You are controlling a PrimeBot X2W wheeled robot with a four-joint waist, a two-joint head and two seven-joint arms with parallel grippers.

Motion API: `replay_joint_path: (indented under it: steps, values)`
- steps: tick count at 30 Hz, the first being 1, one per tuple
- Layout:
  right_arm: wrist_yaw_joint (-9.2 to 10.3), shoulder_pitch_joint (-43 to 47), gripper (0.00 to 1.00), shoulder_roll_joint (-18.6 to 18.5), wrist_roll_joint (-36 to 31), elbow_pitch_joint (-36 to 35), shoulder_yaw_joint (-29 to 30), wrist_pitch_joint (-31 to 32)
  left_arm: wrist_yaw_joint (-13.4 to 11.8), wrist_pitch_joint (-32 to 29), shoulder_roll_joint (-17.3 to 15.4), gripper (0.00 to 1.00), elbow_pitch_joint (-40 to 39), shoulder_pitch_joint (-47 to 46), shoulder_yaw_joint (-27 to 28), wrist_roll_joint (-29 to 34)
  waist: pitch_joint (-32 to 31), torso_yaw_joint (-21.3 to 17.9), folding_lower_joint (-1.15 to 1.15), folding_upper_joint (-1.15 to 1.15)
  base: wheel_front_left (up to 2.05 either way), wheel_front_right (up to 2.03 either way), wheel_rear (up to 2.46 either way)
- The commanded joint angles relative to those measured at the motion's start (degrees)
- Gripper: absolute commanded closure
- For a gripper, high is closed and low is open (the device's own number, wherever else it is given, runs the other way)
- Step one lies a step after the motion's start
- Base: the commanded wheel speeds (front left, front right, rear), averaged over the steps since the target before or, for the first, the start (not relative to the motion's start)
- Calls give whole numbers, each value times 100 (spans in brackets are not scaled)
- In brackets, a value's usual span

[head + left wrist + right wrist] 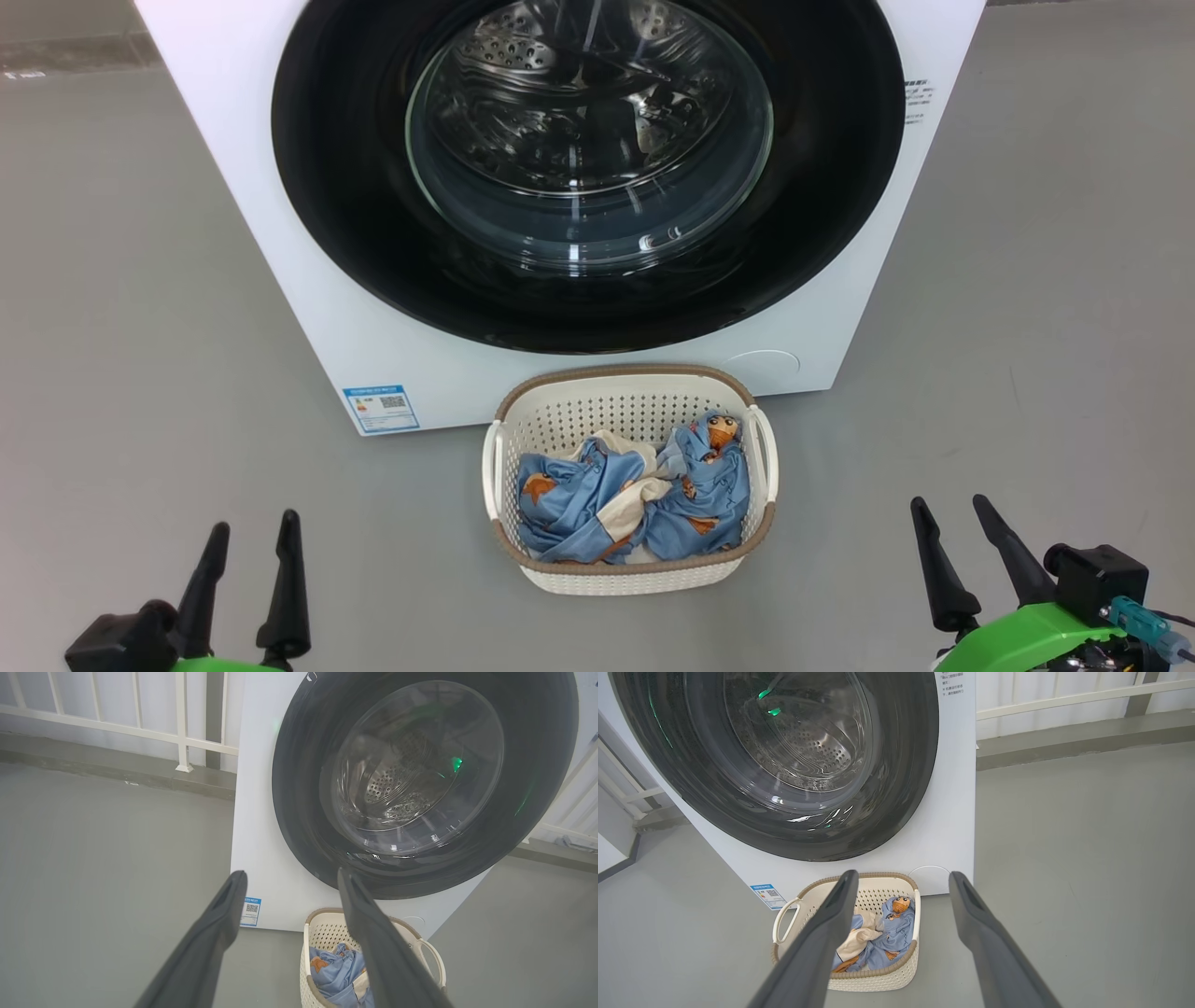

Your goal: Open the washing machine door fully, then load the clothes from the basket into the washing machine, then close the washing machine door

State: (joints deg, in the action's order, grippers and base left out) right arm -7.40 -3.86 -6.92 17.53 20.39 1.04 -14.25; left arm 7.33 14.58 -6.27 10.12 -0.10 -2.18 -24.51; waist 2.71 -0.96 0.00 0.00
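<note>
While its door is shut, the basket holds clothes.

One washing machine; bears one round door, one clear glass window at its centre, one blue label sticker and one small round cap low on the front; one basket, with two side handles; clothes inside, showing as two blue bundles with one cream piece between, number of garments not to be told; two claws, left claw and right claw; two dark fingers on each, four in all; one white railing behind.
</note>
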Motion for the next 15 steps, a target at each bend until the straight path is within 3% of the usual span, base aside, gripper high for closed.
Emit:
replay_joint_path:
  steps: [1,15]
  values:
    - [-9,-106,0,-27,-39,-154,-85,-74,15,41,-119,0,-62,-71,204,-21,2,-8,0,0,0,0,0]
    - [-9,-107,0,8,-96,-243,77,-74,15,41,-117,0,122,-143,346,174,46,-29,0,0,5,5,-11]
